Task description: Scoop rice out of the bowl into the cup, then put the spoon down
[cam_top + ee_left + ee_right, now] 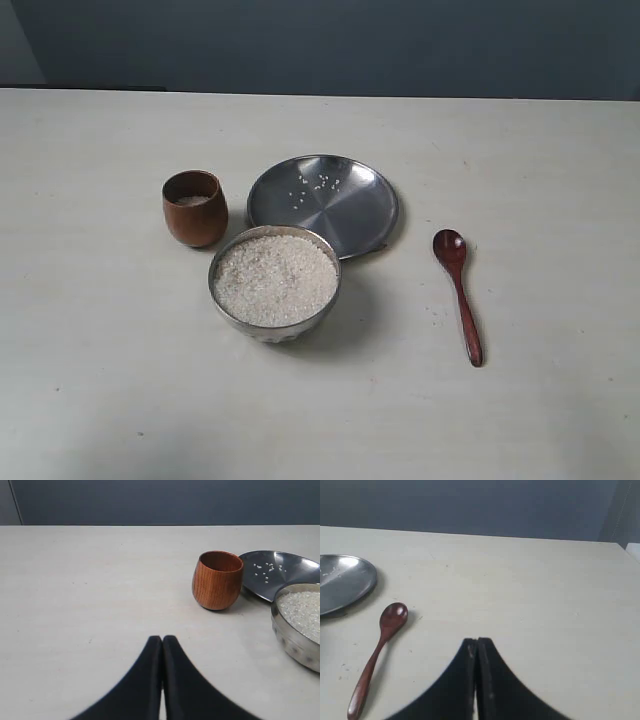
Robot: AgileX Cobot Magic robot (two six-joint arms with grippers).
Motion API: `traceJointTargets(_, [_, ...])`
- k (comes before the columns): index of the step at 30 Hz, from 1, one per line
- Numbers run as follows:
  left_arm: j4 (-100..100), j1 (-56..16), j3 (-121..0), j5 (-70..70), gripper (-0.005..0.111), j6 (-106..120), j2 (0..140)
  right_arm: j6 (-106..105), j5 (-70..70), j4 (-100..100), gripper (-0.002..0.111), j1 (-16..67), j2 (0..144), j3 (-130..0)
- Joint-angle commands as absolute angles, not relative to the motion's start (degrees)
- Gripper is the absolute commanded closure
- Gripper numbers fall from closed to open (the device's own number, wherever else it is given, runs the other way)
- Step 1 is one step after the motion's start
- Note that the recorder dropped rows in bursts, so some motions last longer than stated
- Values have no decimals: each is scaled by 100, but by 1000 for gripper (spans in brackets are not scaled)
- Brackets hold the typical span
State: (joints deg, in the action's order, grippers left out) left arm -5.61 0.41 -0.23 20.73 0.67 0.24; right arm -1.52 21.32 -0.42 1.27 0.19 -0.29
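The silver bowl (222,300) stands mid-table, heaped with white rice (275,279). Behind it to the left is the reddish-brown wooden cup (195,209), upright, with a little rice inside. The dark wooden spoon (460,295) lies flat on the table right of the bowl, head away from the front edge. In the left wrist view my left gripper (162,639) is shut and empty, short of the cup (217,580) and the bowl (295,642). My right gripper (476,641) is shut and empty, beside the spoon (379,649). Neither gripper shows in the exterior view.
A flat steel plate (345,210) with a few stray grains lies behind the bowl, touching or nearly touching it. The pale table (100,380) runs back to a dark wall. The plate's edge also shows in the right wrist view as a steel plate (345,580).
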Motion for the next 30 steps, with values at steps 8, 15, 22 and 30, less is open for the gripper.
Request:
traceJointTargets(8, [-585,48,0,1999,106,61,0,-156,2058,-65,108,106,0,0])
traceJointTargets(15, [-585,48,0,1999,106,61,0,-156,2058,-65,108,106,0,0])
traceJointTargets(22, [-585,48,0,1999,106,61,0,-156,2058,-65,108,106,0,0])
traceJointTargets(30, [-585,48,0,1999,106,61,0,-156,2058,-65,108,222,0,0])
